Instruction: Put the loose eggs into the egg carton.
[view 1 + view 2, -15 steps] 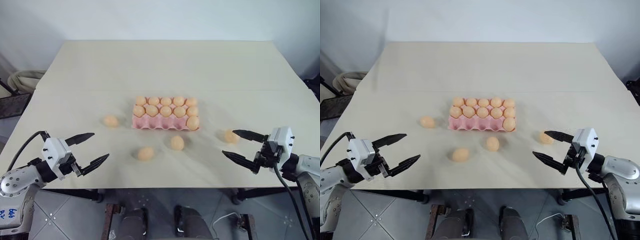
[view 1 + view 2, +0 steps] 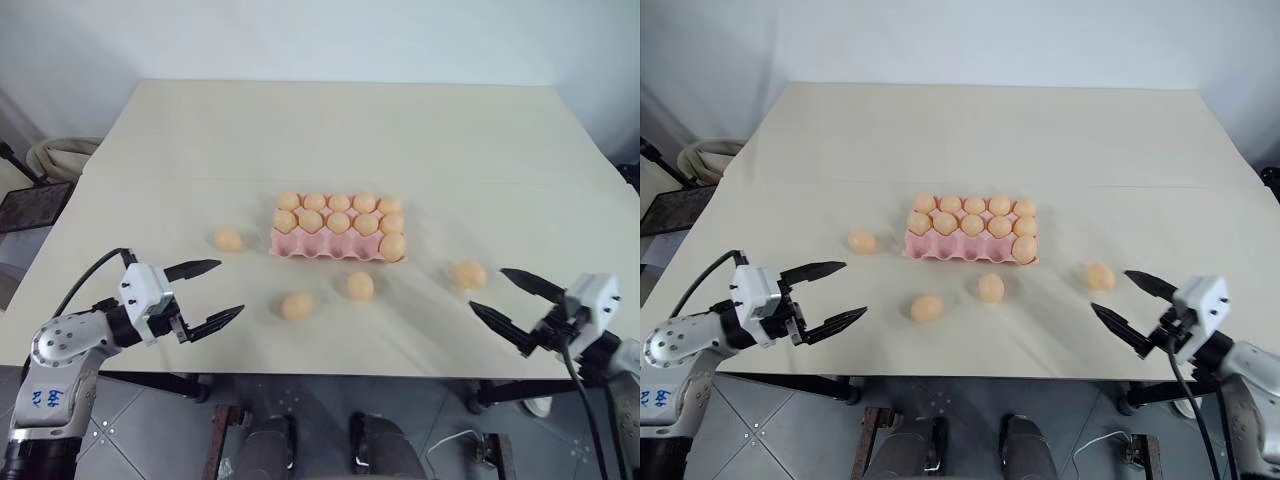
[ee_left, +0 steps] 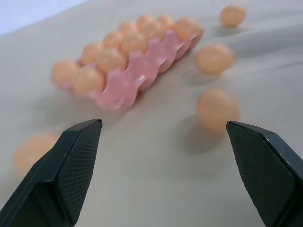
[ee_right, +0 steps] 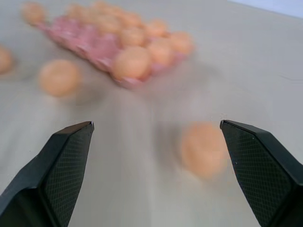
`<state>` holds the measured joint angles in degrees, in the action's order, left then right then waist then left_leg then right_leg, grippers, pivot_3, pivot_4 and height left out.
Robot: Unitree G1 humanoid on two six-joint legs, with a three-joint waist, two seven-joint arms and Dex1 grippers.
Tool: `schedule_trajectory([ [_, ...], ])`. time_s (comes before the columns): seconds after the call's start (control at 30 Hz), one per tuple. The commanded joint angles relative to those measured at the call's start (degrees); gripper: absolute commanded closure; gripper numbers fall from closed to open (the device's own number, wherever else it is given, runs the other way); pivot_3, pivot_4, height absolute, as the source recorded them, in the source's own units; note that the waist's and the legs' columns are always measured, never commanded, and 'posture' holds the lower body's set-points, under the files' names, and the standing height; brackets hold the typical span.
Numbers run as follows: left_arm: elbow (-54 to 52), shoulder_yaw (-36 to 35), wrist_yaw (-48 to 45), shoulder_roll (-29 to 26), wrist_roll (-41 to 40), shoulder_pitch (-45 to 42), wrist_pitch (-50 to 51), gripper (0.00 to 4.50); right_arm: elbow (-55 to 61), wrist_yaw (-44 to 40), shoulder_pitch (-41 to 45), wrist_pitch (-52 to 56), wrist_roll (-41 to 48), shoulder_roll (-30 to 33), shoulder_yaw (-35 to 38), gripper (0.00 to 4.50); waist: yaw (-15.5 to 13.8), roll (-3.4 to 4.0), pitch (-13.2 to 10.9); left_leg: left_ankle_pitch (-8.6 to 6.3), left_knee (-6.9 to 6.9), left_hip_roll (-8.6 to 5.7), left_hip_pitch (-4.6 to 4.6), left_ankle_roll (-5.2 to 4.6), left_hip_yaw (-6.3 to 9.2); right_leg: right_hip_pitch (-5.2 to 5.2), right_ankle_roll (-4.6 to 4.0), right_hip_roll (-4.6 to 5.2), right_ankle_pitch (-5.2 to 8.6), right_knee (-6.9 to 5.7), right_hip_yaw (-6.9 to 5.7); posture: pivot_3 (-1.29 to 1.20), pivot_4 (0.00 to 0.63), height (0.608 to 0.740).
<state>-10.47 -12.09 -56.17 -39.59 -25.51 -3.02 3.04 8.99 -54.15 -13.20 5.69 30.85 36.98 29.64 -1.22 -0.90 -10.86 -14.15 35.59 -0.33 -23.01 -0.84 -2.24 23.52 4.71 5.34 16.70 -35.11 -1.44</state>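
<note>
The pink egg carton lies mid-table, its two far rows full of eggs, one more egg in the near row's right end cup. Loose eggs lie around it: one to its left, two in front, one at the right. My left gripper hovers open and empty over the table's near left edge, left of the front eggs. Its wrist view looks past the open fingertips at the carton and an egg. My right gripper is open and empty just right of the right egg.
The cream table spreads wide behind the carton. A beige bundle on a dark frame stands on the floor off the table's left side. Both arms hang over the near table edge.
My left gripper has moved right, in over the table toward the front eggs. My right gripper has drawn back to the right, away from the right egg. The head view has shifted slightly.
</note>
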Motion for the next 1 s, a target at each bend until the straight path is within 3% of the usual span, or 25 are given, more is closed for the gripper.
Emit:
schedule_trajectory([
  [0.03, -1.1, 2.1, -2.1, -0.2, -0.4, -1.6, 0.0, 0.03, 0.8, 1.7, -4.3, -2.6, 0.3, -1.8, 5.0, 0.0, 0.0, 0.0, 0.0, 0.0, 0.0, 0.0, 0.01, 0.0, 0.0, 0.0, 0.0, -0.01, 0.0, 0.0, 0.0, 0.0, 0.15, 0.74],
  [0.2, 0.7, 3.1, -3.4, -0.2, -1.0, -4.2, 0.9, 0.03, 0.3, 3.2, -7.9, -3.4, -0.4, -3.3, 5.1, 0.0, 1.2, 0.02, 0.0, 0.01, 0.04, 0.0, 0.15, -0.01, -0.06, -0.06, -0.01, -0.01, 0.0, -0.17, 0.09, 0.0, 0.15, 0.74],
  [0.37, 0.7, 3.4, -4.4, 0.0, -0.9, -5.6, 0.8, 0.03, 1.7, 6.1, -4.7, -0.4, -1.7, -2.2, 1.8, 0.0, 1.6, 0.03, 0.0, 0.02, 0.04, 0.01, 0.66, -0.02, -0.25, -0.44, -0.18, -0.03, 0.1, -0.29, 0.29, 0.0, 0.15, 0.74],
  [0.47, -0.1, 3.0, -4.4, 0.5, -1.3, -5.3, 0.3, 0.03, 1.9, 8.8, 0.2, 6.6, -2.8, 0.9, -1.9, 0.0, 1.6, 0.03, 0.0, 0.02, 0.06, 0.02, 0.84, -0.02, -0.26, -0.65, -0.72, -0.03, 0.4, -0.27, 0.35, 0.0, 0.15, 0.74],
  [0.67, -2.9, 3.0, -4.2, 0.5, -2.1, -4.1, 0.9, 0.03, -3.3, 11.0, 15.0, 17.5, -3.4, 4.1, -9.2, 0.0, 1.4, 0.03, 0.0, 0.03, 0.07, 0.02, 0.8, -0.05, -0.27, -0.67, -0.73, -0.01, 0.39, -0.18, 0.34, 0.0, 0.15, 0.74],
  [0.8, -5.8, 1.7, -2.3, 0.7, -2.7, -1.8, 1.7, 0.03, -11.4, 10.3, 25.0, 19.1, -6.9, 4.4, -15.3, 0.0, 1.4, 0.03, 0.0, 0.05, 0.01, 0.02, 0.76, -0.12, -0.22, -0.64, -0.42, -0.01, 0.22, -0.13, 0.22, 0.0, 0.15, 0.74],
  [1.0, -10.2, -1.1, 0.5, 0.6, -3.1, 3.3, 2.7, 0.03, -19.5, 8.9, 32.1, 19.9, -10.5, 3.9, -20.8, 0.0, 1.4, 0.03, 0.0, 0.07, -0.07, 0.03, 0.53, -0.26, -0.24, -0.34, -0.17, -0.01, 0.09, -0.06, 0.22, 0.0, 0.15, 0.74],
])
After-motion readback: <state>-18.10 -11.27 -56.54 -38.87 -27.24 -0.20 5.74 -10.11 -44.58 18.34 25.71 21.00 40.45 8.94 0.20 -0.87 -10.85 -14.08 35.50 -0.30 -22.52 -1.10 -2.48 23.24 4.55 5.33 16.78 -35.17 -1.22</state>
